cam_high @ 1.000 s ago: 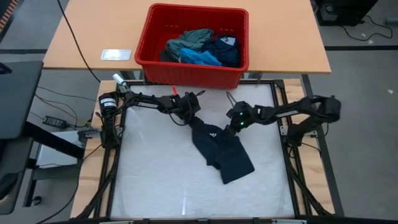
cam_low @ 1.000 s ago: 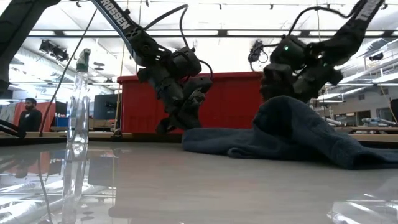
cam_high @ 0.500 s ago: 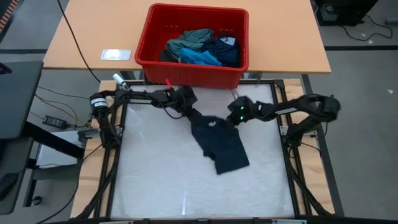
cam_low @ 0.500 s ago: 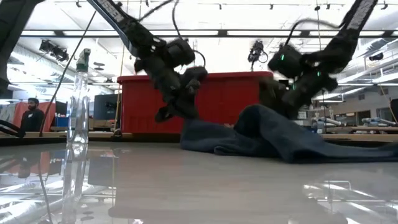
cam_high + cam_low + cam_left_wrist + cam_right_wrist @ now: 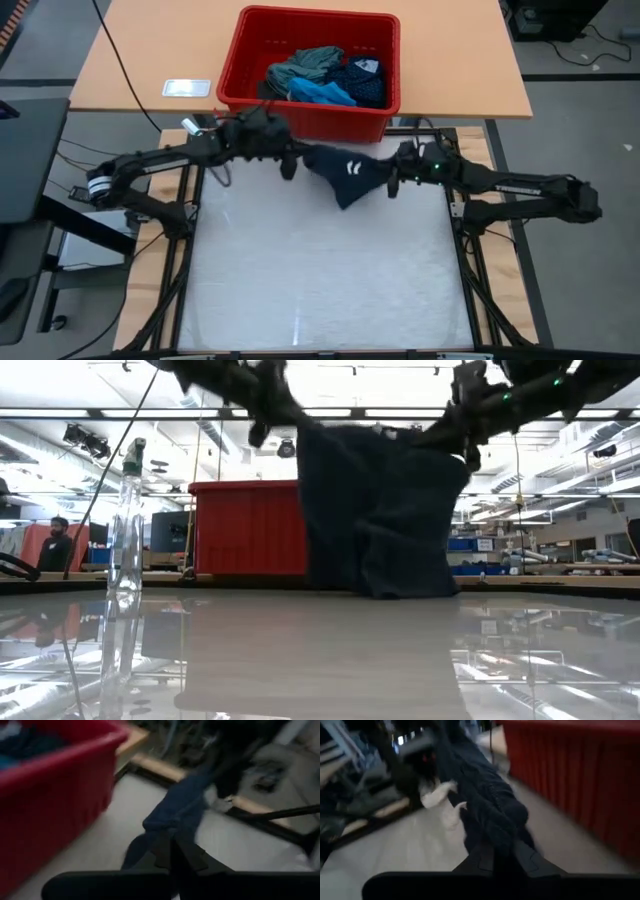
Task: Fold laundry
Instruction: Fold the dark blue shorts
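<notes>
A dark navy garment (image 5: 345, 175) with a small white mark hangs spread between my two grippers over the table's far part. In the low view the garment (image 5: 385, 510) drops like a curtain. Whether its lower end (image 5: 400, 592) reaches the table, I cannot tell. My left gripper (image 5: 290, 163) is shut on its left upper end, and my right gripper (image 5: 390, 180) is shut on its right upper end. More laundry (image 5: 325, 75) lies in the red bin (image 5: 228, 80). My left gripper pinches the garment's upper left end (image 5: 172, 832) between its two fingers, which come nearly level from the table's left. The cloth is bunched there. It runs from the fingers toward the other gripper and hangs below. My right gripper pinches the garment's upper right end (image 5: 490, 832) between its two fingers, which come nearly level from the table's right. The cloth is bunched at the fingers. It stretches toward the left gripper and hangs below.
The red bin stands on a wooden table just beyond the work table's far edge, close behind the garment. A clear bottle (image 5: 125, 530) stands at the far left corner. A white card (image 5: 186, 88) lies left of the bin. The white work surface (image 5: 300, 280) lies nearer.
Both grippers have risen and gone toward the table's far edge, tipping from pointing down to nearly level. The navy garment, which lay crumpled on the table, has been drawn up between them. It now hangs spread from its two upper ends.
</notes>
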Action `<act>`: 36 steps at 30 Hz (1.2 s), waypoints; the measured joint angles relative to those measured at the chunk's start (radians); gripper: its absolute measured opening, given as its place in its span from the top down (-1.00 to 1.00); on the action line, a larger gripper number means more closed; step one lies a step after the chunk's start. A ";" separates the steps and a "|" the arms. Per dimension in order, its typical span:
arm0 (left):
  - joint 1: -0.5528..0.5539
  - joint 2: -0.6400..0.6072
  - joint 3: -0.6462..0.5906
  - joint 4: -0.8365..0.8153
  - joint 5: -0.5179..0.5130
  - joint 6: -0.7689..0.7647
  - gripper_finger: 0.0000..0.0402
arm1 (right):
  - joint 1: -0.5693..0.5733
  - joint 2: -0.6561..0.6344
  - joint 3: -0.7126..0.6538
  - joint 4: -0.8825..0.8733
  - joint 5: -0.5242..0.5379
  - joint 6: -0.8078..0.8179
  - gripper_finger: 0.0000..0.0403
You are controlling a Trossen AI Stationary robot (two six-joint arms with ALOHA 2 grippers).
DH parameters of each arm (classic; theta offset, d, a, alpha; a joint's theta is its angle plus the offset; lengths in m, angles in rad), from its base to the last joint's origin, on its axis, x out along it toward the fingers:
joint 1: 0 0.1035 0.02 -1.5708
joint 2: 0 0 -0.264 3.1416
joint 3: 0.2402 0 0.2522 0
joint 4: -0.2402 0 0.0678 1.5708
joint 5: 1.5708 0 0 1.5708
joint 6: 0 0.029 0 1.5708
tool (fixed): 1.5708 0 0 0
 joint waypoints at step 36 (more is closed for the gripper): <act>-0.416 0.370 -0.222 -0.089 -0.050 -0.038 0.94 | 0.373 0.557 0.013 0.080 -0.259 0.547 0.18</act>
